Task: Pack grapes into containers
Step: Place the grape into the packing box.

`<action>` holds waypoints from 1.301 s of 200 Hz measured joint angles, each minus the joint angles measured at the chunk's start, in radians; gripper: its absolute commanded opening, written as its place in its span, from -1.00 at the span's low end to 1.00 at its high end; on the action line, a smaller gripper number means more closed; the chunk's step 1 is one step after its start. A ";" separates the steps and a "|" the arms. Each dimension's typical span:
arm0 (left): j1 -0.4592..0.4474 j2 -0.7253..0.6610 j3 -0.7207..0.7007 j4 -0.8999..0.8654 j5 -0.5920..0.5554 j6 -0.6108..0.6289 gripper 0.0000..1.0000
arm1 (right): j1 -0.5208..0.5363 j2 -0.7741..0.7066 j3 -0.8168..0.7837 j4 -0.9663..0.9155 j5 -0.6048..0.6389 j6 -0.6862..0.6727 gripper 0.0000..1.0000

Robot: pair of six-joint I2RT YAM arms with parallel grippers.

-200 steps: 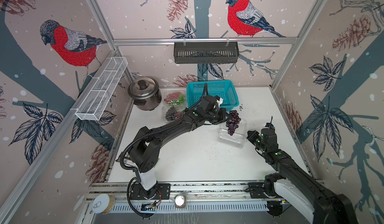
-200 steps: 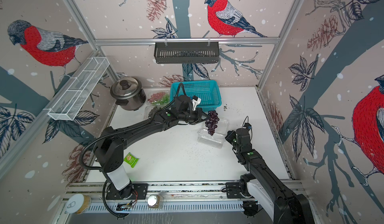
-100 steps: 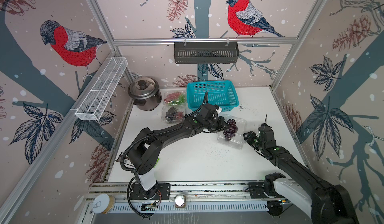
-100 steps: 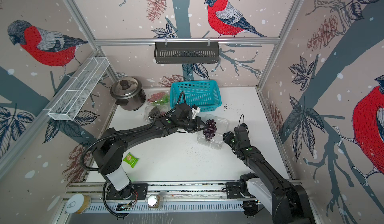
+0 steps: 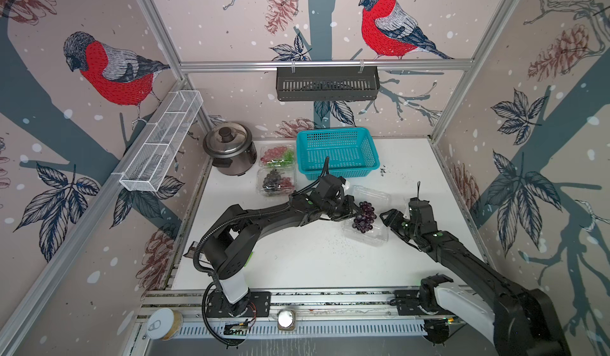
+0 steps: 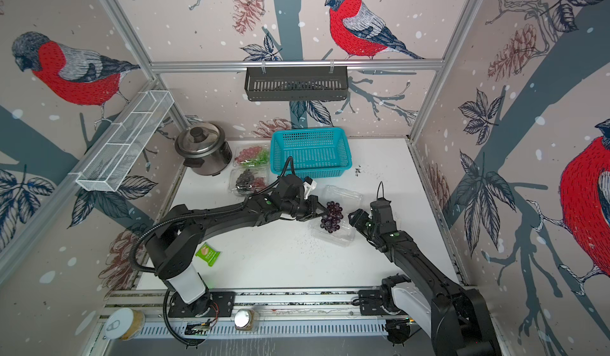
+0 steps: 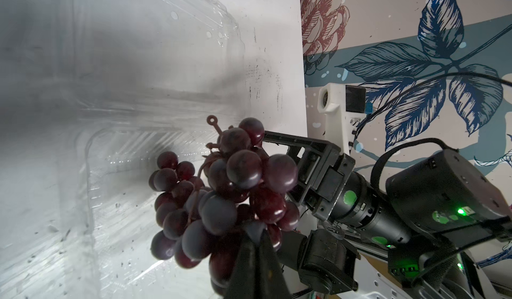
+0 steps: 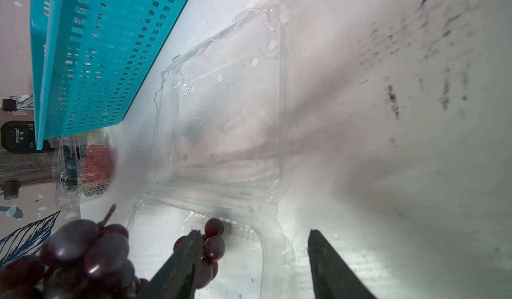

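A dark purple bunch of grapes (image 5: 364, 217) (image 6: 331, 217) (image 7: 235, 178) hangs from my left gripper (image 5: 358, 210) (image 7: 256, 228), which is shut on it. It hangs just above the tray of an open clear container (image 5: 371, 237) (image 6: 341, 237) (image 8: 230, 112), whose lid lies flat toward the basket. My right gripper (image 5: 387, 218) (image 8: 253, 232) is open at the tray's right side. One of its fingers (image 8: 182, 264) is over the tray beside the grapes (image 8: 83, 256), and the tray's wall runs between the two fingers.
Two closed containers (image 5: 277, 154) (image 5: 276, 181) with red, green and dark grapes stand at the back left. Next to them are a teal basket (image 5: 336, 153) and a steel rice cooker (image 5: 229, 149). A green packet (image 6: 208, 253) lies near the left arm's base.
The left arm has brought the grape bunch down and forward over the open container's tray. The right gripper has opened and moved in to the tray's edge.
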 measured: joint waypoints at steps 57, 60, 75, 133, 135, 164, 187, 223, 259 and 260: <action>-0.003 0.023 -0.040 0.039 0.001 -0.013 -0.92 | 0.006 0.027 -0.006 0.024 -0.003 0.011 -0.03; -0.003 0.025 -0.041 0.039 0.001 -0.013 -0.92 | 0.007 0.028 -0.007 0.025 -0.003 0.011 -0.04; -0.004 0.035 -0.047 0.040 0.002 -0.014 -0.92 | 0.017 0.033 -0.007 0.033 -0.003 0.012 -0.10; -0.005 0.074 -0.053 0.068 0.003 -0.013 -0.92 | 0.076 0.053 0.013 0.043 0.013 0.007 -0.14; -0.005 0.076 -0.053 0.068 0.003 -0.013 -0.92 | 0.077 0.056 0.013 0.045 0.013 0.007 -0.14; -0.005 0.104 -0.051 0.076 0.005 -0.013 -0.92 | 0.079 0.084 0.015 0.071 0.036 -0.001 -0.14; -0.005 0.127 -0.040 0.080 0.009 -0.013 -0.91 | 0.067 0.103 0.016 0.094 0.046 -0.010 -0.14; -0.005 0.146 -0.020 0.080 0.028 -0.006 -0.91 | 0.038 0.139 0.034 0.117 0.053 -0.018 -0.15; -0.005 0.144 -0.029 0.076 0.029 -0.001 -0.91 | 0.037 0.121 0.040 0.140 0.054 -0.021 -0.17; -0.005 0.144 -0.031 0.076 0.029 -0.001 -0.91 | 0.037 0.120 0.040 0.142 0.054 -0.021 -0.17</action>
